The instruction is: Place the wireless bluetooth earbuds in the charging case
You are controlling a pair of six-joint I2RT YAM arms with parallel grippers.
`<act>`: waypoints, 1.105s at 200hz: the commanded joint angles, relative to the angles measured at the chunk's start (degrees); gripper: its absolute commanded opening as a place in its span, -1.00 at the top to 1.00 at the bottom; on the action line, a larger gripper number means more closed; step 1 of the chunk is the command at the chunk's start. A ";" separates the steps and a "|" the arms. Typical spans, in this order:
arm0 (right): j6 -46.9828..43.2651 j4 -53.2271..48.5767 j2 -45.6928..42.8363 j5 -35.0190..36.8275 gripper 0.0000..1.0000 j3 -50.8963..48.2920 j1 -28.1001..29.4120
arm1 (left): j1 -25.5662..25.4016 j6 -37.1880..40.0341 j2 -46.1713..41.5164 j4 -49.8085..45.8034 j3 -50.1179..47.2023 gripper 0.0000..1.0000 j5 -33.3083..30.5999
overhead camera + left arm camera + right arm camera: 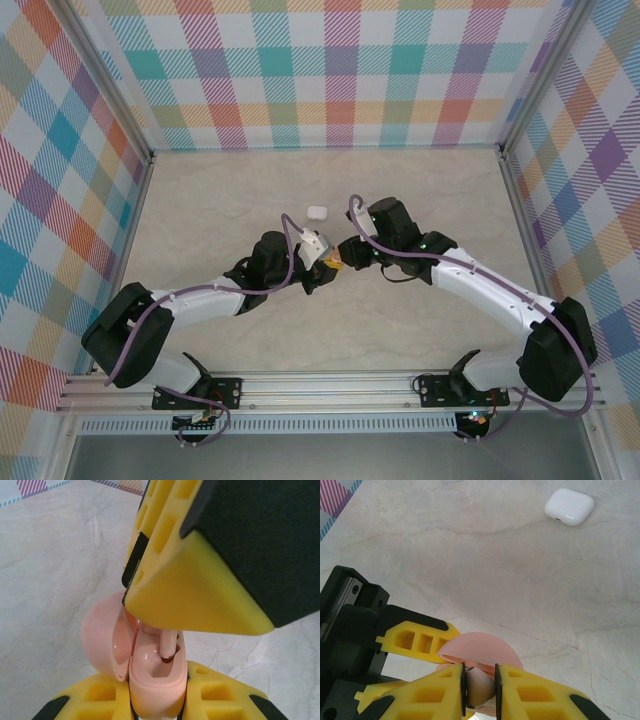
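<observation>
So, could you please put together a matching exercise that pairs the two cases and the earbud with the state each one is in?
Things:
1. white case
2. pink case
3. earbud

States:
A. pinched in the right end effector, stem pointing down into an open case
B. lid shut, lying on the table, apart from both arms
C. lid open, clamped in the left end effector

Pairs: 1-B, 2-C, 3-A.
</observation>
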 commanded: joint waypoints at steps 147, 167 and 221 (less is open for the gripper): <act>-3.12 -2.87 0.96 1.80 0.21 3.51 2.45 | -0.49 -2.57 -0.43 1.20 3.50 0.91 1.01; -2.96 -2.69 0.05 1.20 0.06 3.42 2.45 | -0.51 -2.64 -0.41 1.17 3.50 0.91 0.89; -2.04 -1.53 -2.27 1.93 -0.05 2.55 2.44 | -0.48 -2.92 -0.44 1.63 3.37 0.91 1.21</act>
